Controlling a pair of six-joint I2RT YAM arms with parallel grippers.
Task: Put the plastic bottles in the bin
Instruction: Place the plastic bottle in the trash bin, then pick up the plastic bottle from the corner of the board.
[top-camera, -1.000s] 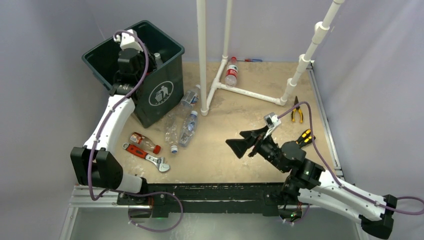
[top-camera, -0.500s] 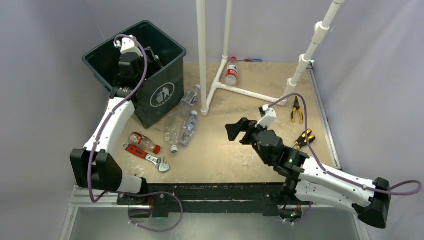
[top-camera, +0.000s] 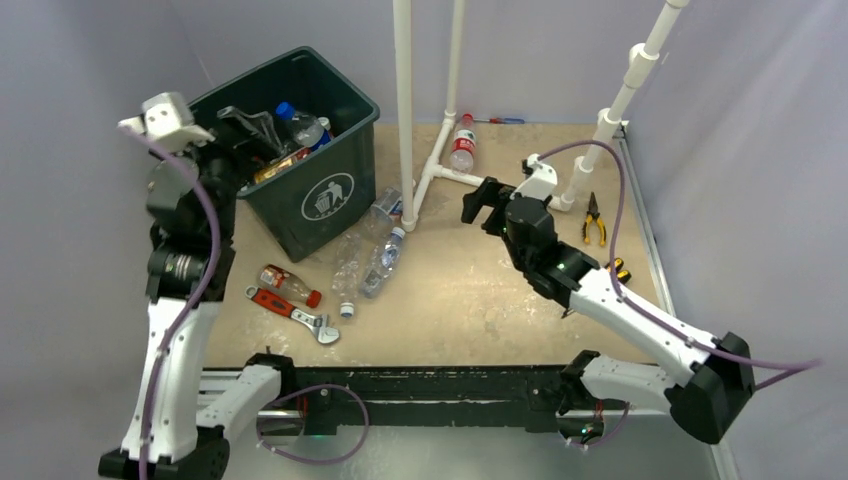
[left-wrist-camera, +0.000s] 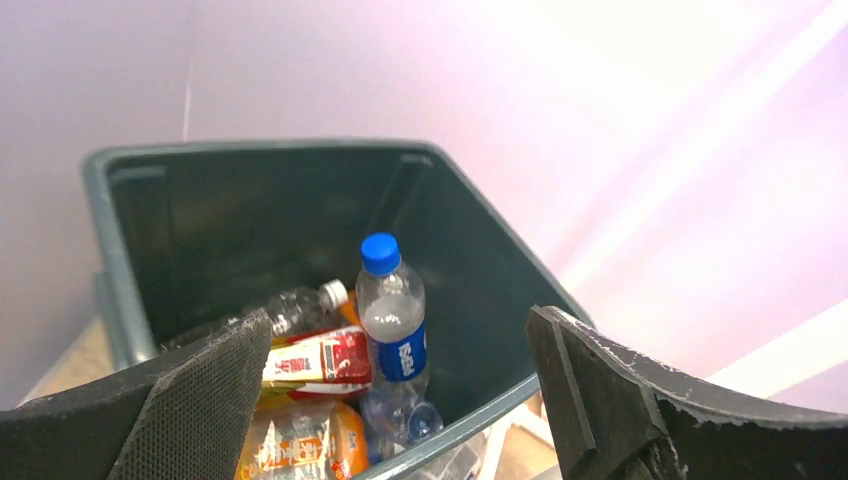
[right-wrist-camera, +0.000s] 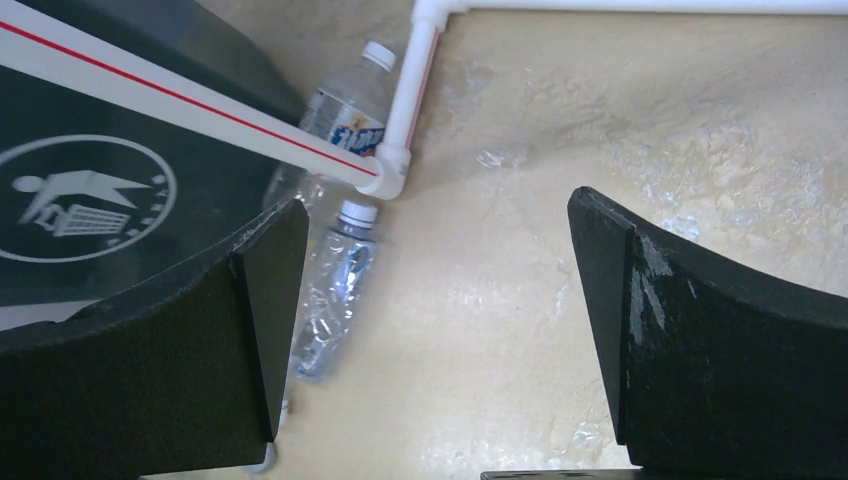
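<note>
The dark green bin (top-camera: 318, 190) stands at the back left and holds several plastic bottles, among them a blue-capped one (top-camera: 300, 126) (left-wrist-camera: 392, 325) and a red-labelled one (left-wrist-camera: 315, 362). My left gripper (top-camera: 252, 128) (left-wrist-camera: 398, 325) hangs open over the bin's near-left rim, with nothing between its fingers. On the table lie clear bottles (top-camera: 383, 205) (top-camera: 350, 262) (top-camera: 382, 260), an amber red-capped one (top-camera: 285, 283), and a red-labelled one (top-camera: 462, 143) by the pipes. My right gripper (top-camera: 476, 205) (right-wrist-camera: 437, 200) is open above the table, right of two clear bottles (right-wrist-camera: 345, 112) (right-wrist-camera: 335, 290).
A white pipe frame (top-camera: 470, 178) rises at the back middle, and its foot (right-wrist-camera: 400, 110) lies against a bottle. A red-handled wrench (top-camera: 295, 312) lies near the amber bottle. Yellow-handled pliers (top-camera: 594, 218) and another tool (top-camera: 615, 268) lie at the right.
My left gripper opened over the bin, then the arm pulled up and back to the left; the bin shifted. My right arm swung from mid-table toward the back, nearer the pipe foot.
</note>
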